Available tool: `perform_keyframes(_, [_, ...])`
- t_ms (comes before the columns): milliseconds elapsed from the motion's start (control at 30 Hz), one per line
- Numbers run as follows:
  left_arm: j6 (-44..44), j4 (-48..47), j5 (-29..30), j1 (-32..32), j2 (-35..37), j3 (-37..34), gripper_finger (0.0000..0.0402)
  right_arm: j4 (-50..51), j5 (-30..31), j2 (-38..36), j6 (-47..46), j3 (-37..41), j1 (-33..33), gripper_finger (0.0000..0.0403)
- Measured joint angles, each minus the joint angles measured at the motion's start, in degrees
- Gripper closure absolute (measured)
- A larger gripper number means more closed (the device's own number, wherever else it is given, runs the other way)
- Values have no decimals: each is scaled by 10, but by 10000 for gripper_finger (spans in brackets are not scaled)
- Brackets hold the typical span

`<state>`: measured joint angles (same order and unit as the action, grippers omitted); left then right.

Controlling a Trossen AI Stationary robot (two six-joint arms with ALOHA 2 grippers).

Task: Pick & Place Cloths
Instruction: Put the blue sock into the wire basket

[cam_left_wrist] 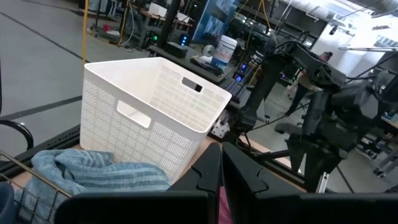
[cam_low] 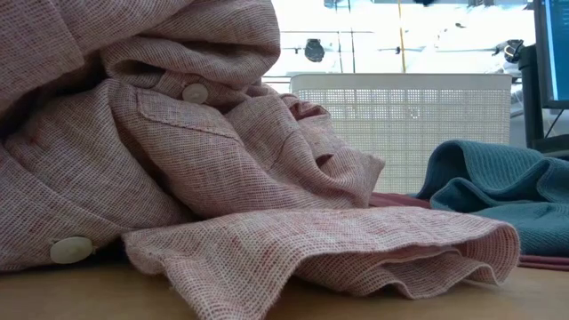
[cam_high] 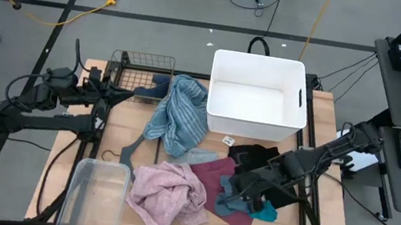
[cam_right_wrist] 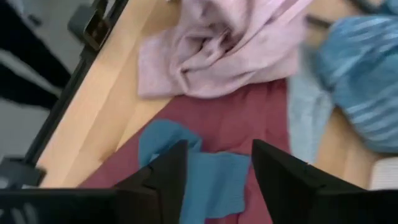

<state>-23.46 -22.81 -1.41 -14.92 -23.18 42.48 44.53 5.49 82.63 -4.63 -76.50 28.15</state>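
From above, the right gripper [cam_high: 226, 199] hovers over the teal cloth [cam_high: 265, 212] lying on the maroon cloth [cam_high: 217, 178]; its wrist view shows fingers apart, seemingly empty. The left gripper [cam_left_wrist: 221, 171], pinched together, faces the white basket [cam_left_wrist: 158, 106].

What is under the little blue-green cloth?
The teal cloth lies on the maroon cloth, which lies on the wooden table. Anything beneath its middle is covered.
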Motion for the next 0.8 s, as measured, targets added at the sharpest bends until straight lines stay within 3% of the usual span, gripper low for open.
perform_keyframes(367, [0,-1,0,0,0,0,385,29,-13,53,10,0,1,147])
perform_keyframes(600, [0,-2,0,0,0,0,385,25,-30,53,-6,13,0,136])
perform_keyframes(800, [3,-2,0,0,0,0,385,-12,-44,53,-23,69,0,136])
